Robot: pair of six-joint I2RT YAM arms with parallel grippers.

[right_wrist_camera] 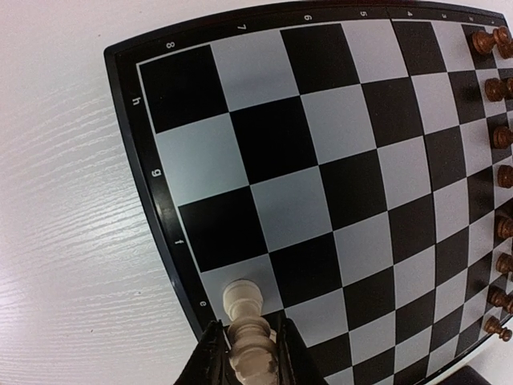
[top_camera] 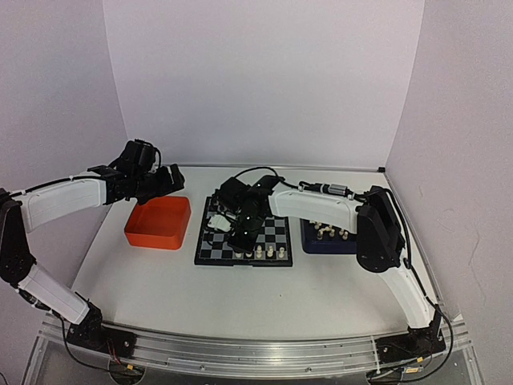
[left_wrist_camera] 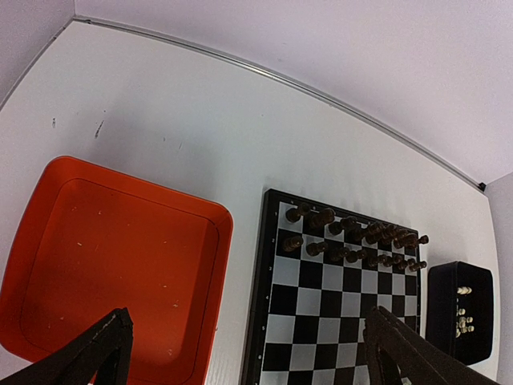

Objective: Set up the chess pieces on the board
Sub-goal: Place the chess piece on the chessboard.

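Observation:
The board lies mid-table, black and light-grey checkered. My right gripper hangs over its left near part. In the right wrist view its fingers press both sides of a cream-white chess piece, whose base rests on a light edge square of the board. Several white pieces stand along the near row. Dark pieces fill the two far rows. More white pieces lie in the dark blue tray. My left gripper is open and empty, high over the orange tray's right side.
An orange tray sits just left of the board, with nothing in it. The dark blue tray sits right of the board, under the right arm. White walls close in the table at the back and sides.

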